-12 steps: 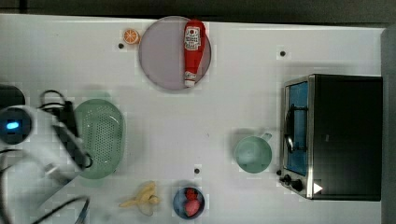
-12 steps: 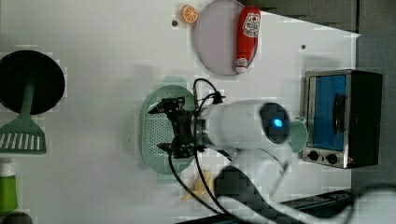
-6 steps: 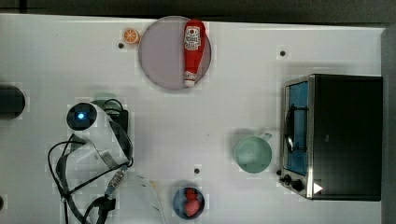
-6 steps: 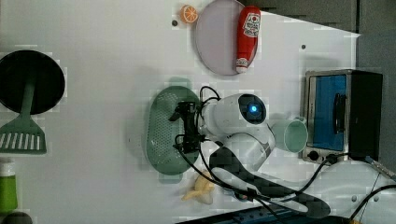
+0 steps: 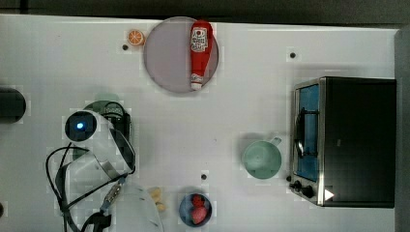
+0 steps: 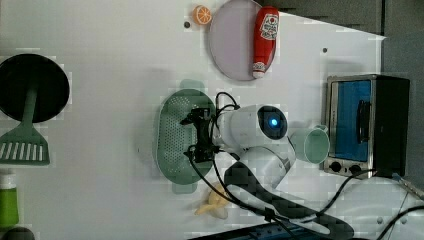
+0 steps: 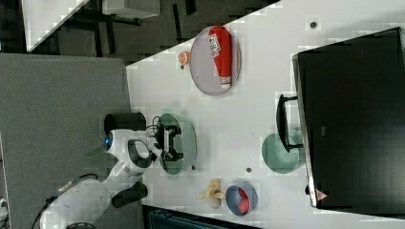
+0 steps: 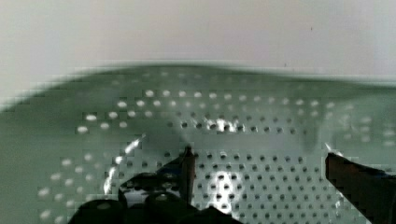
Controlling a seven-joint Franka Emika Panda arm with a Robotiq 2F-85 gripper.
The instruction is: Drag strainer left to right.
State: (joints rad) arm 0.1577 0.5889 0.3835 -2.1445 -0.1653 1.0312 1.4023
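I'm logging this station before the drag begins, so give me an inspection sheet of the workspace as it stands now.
Surface: white table, small dark holes in it.
Job's things: mint-green strainer at the top view's left, under the arm.
Clutter: ketchup bottle lying on a round plate; orange slice; mint mug beside the toaster oven; bowl of strawberries; banana; green spatula on a black pan; green bottle.
Grippers: gripper open, inside the strainer's basin, holding nothing.
Cables: black cables looping off the arm.
Surroundings: dark floor beyond the table edge.
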